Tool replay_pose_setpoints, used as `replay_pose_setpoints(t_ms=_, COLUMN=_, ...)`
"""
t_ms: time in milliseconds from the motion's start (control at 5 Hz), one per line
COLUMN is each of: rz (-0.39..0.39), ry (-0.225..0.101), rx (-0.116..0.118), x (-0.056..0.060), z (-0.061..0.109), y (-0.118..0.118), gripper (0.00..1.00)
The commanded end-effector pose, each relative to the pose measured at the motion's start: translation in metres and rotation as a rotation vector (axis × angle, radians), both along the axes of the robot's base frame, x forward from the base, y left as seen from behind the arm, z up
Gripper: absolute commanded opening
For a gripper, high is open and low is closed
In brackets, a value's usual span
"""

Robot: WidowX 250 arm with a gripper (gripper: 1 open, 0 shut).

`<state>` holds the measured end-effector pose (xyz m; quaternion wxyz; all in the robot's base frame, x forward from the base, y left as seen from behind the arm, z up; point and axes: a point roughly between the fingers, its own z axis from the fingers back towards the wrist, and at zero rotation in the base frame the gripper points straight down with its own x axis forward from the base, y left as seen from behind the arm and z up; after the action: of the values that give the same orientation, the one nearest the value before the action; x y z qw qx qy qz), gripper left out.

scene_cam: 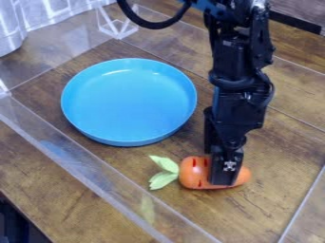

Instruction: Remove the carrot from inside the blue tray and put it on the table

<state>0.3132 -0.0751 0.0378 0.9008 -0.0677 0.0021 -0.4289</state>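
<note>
The carrot [195, 174] lies on its side on the table [76, 195], just in front of the blue tray [127, 100], with its pale green leaves [162, 172] pointing left. The tray holds nothing. My gripper [225, 171] points straight down over the carrot's right half. Its jaws stand open astride the carrot, and the near finger [230, 167] covers part of the orange body. The far finger is hidden behind the carrot.
A low clear wall stands on the wood, and its edge runs diagonally across the lower left [89, 161]. A clear container [10, 28] stands at the top left corner. Black cables [159, 21] loop off the arm at the top.
</note>
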Motion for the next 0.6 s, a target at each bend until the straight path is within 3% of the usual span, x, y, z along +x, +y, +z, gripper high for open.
replay_pose_setpoints(t_ms=0, rz=0.021, ry=-0.082, rx=-0.017, x=0.0072, z=0.0246, y=0.0045, gripper=1.00)
replay_pose_setpoints(t_ms=400, rz=0.034, ry=-0.076, rx=-0.019, x=0.0066, z=0.0203, y=0.0053, gripper=1.00)
